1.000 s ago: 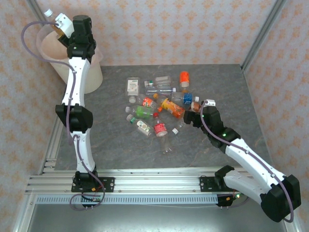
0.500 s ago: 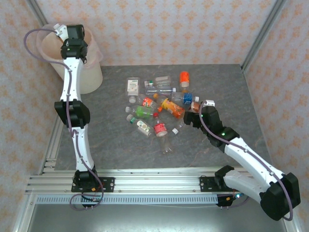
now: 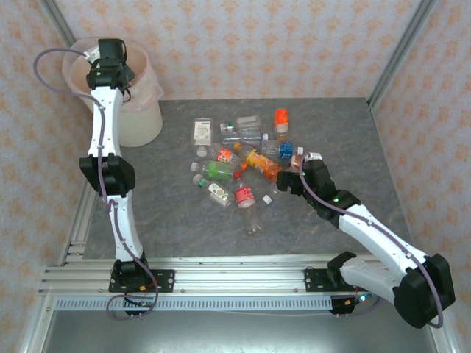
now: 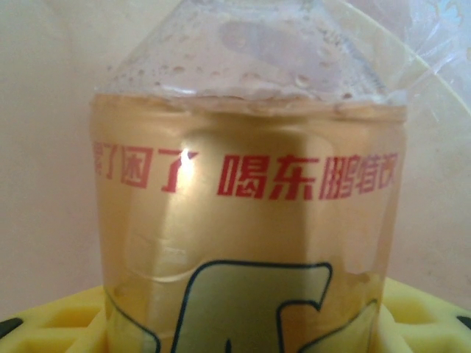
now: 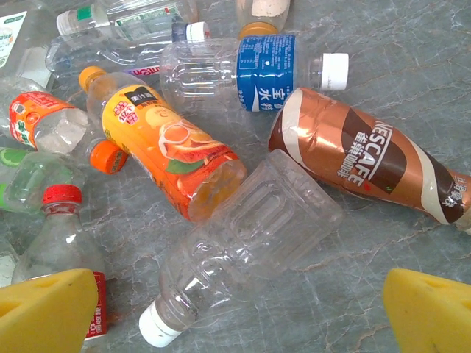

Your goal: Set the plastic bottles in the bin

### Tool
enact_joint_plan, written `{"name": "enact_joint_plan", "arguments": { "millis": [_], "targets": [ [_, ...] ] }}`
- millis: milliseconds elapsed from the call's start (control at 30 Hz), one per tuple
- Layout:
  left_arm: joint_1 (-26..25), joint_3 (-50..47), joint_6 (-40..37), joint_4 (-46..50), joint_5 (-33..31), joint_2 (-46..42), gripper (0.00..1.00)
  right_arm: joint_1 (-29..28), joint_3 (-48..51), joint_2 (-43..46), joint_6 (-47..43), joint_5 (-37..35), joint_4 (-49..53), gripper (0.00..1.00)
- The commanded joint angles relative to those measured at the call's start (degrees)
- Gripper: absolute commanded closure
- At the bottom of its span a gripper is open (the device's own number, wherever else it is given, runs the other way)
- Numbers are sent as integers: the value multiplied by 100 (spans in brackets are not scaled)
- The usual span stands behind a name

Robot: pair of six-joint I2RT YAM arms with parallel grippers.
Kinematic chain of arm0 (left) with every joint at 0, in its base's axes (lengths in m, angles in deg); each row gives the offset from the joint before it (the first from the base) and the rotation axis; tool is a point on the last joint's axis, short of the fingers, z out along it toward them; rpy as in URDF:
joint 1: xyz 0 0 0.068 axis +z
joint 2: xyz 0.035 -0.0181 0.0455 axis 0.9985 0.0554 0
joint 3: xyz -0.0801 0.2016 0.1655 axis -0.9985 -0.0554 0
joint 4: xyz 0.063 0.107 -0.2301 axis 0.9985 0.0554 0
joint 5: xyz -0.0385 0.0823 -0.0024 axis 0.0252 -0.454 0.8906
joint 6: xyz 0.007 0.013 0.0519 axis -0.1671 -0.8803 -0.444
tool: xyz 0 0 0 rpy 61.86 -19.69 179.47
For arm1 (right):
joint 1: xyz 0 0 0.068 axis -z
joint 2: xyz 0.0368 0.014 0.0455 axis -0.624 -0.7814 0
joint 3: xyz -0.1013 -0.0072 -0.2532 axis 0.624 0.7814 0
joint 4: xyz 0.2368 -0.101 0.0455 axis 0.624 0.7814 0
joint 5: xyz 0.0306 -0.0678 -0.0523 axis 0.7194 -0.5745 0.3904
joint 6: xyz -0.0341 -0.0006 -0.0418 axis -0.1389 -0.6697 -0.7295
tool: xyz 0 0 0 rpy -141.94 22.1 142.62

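White links [image 3: 375,237], black joints [image 3: 110,175], lilac cables [image 3: 34,68] — and yellow foam pincer pads [image 5: 44,309].

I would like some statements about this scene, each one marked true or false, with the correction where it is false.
1. The left jaws hold a gold-labelled bottle over the bin. True.
2. The right jaws are shut on a bottle. False: they stand open near the brown Nescafe bottle, holding nothing.
3. The blue-labelled bottle has a white cap. True.
4. The bin lies tipped over. False: it stands upright at the far left.
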Motion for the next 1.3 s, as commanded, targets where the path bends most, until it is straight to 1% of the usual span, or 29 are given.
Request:
{"name": "enact_joint_plan", "arguments": {
  "millis": [0, 200, 300, 367, 433, 567, 667, 867, 1100, 1267],
  "targets": [
    [-157, -147, 297, 330, 213, -512, 60, -21, -202, -42, 11, 48, -60, 1],
    [-338, -144, 495, 224, 279, -532, 58, -22, -289, -62, -18, 141, 60, 1],
    [-378, -142, 531, -30, 407, -446, 56, -22, -273, -36, -23, 133, 94, 1],
    [-404, -136, 434, -390, 686, -311, 55, -25, -255, -34, -23, 150, 80, 1],
    [-422, -99, 426, -625, 829, -164, 55, -25, -261, -34, -26, 159, 87, 1],
    [-427, 100, 531, -661, 745, 156, 54, -22, -266, -21, 9, 142, 133, 1],
    [-427, 116, 550, -643, 677, 287, 50, -21, -239, 8, 25, 114, 164, 1],
    [-422, 127, 462, -813, 966, 399, 42, -21, -125, 65, 38, 48, 160, 1],
    [-400, 211, 587, -850, 1043, 327, 38, -21, -64, 106, 109, -122, 77, 1],
    [-370, 214, 642, -954, 1122, 179, 31, -25, -43, 163, 91, -199, 108, 1]
  ]
}}
